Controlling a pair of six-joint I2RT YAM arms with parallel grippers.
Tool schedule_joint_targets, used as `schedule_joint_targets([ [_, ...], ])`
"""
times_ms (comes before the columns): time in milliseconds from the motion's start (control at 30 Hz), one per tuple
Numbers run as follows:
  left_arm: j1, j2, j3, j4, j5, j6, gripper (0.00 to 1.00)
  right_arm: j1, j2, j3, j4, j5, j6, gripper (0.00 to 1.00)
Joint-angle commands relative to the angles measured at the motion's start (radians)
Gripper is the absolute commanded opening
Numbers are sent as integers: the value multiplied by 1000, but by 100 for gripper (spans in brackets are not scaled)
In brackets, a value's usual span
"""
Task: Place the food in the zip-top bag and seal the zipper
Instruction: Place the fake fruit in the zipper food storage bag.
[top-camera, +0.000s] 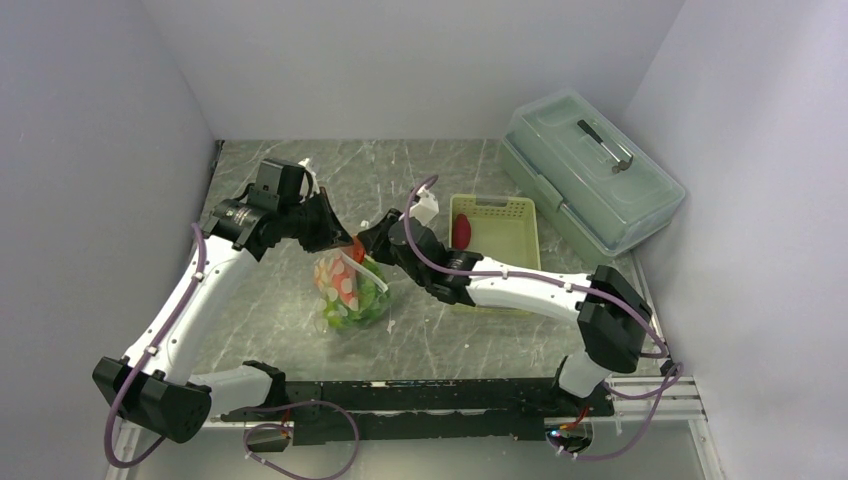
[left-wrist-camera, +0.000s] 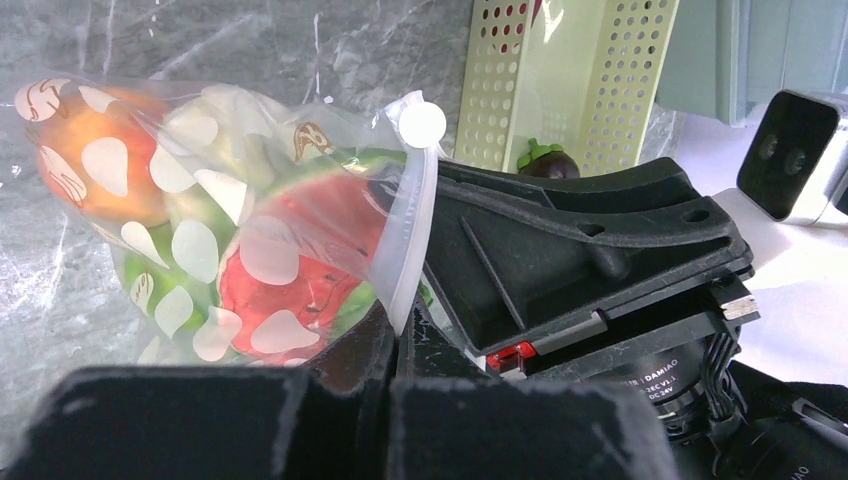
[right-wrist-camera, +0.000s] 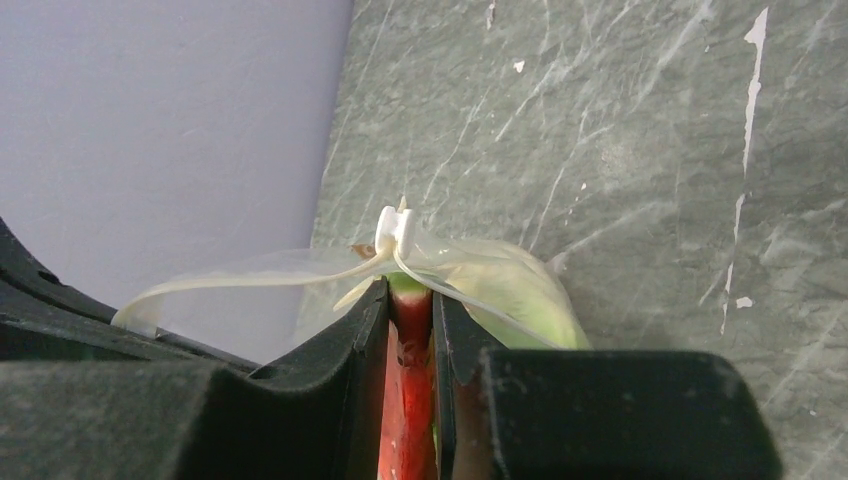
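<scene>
Well back on the right of the grey table (top-camera: 260, 330) sits the lidded box (top-camera: 590, 170). In front of it is the pale green basket (top-camera: 515, 245), with a maroon ball (top-camera: 462, 230) at its left end.

Left of the basket, near the middle of the table, the bag (top-camera: 350, 290) hangs between the two grippers. Its mouth is up and its bulging bottom is at or just above the tabletop; which one cannot be told. The left gripper (left-wrist-camera: 393, 335) is clenched on the bag's mouth edge, and the zipper (left-wrist-camera: 410, 230) runs down into its closed fingers. The right gripper (right-wrist-camera: 410, 300) comes in from the basket side. It grasps a red piece (right-wrist-camera: 408, 380) with a green tip, pinched between both fingers right at the bag's mouth. Whether bag film lies between the fingers and the piece cannot be told.

Through the spotted plastic, an orange ball (left-wrist-camera: 100, 160) shows deep in the bag, with green pieces (left-wrist-camera: 140, 270) beside it.

From the right wrist, the two zipper strips part just below the white slider (right-wrist-camera: 393, 228), one going off to each side of the fingertips, so the mouth there is unsealed. The slider sits just beyond those fingertips.
</scene>
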Motion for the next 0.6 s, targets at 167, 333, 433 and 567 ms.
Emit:
schedule_joint_targets([
  [167, -1, -15, 25, 109, 57, -17, 0, -1, -12, -9, 18, -81, -3, 0],
  [333, -1, -17, 21, 120, 66, -18, 0, -1, -26, -45, 58, -123, -12, 5],
  [433, -1, -21, 24, 119, 58, -14, 0, -1, -54, -66, 66, -124, -28, 19],
  [567, -1, -28, 25, 121, 56, -10, 0, -1, -95, -72, 50, -115, -61, 33],
])
